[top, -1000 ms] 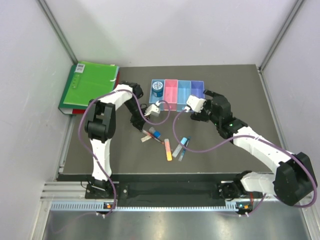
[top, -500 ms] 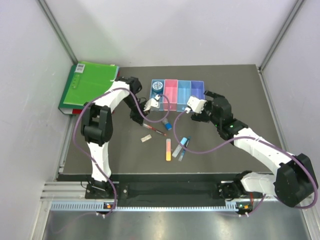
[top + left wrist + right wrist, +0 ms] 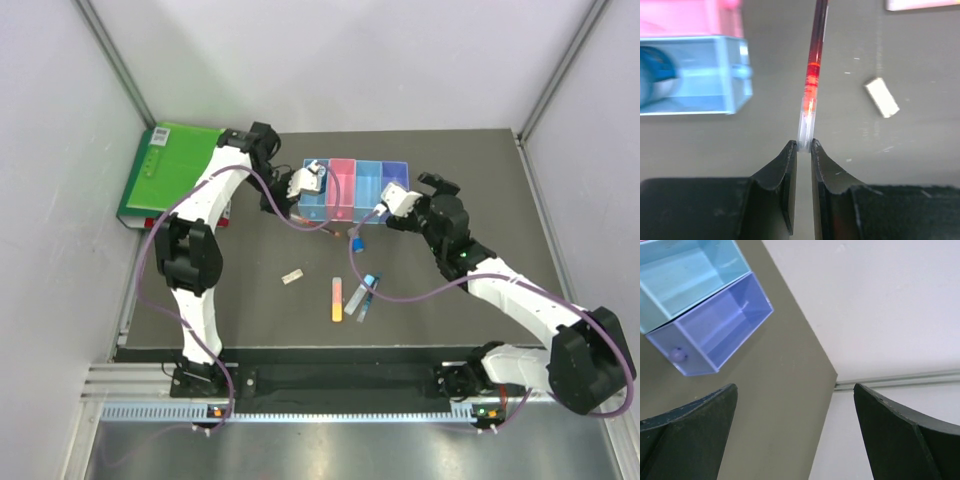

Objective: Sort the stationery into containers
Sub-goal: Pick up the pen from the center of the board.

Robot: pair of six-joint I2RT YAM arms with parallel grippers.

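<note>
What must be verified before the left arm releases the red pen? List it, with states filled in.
1. Grip: left gripper pinches the red pen by its clear end only: ok.
2. Pen over a bin: it hangs over the table beside the light blue bin: not ok.
3. Room in that bin, which holds the tape roll: cannot tell.
4. Other arm: right gripper open, empty, near the purple bin: ok.
5. Sorting finished: orange-pink stick lies out on the table: not ok.
</note>
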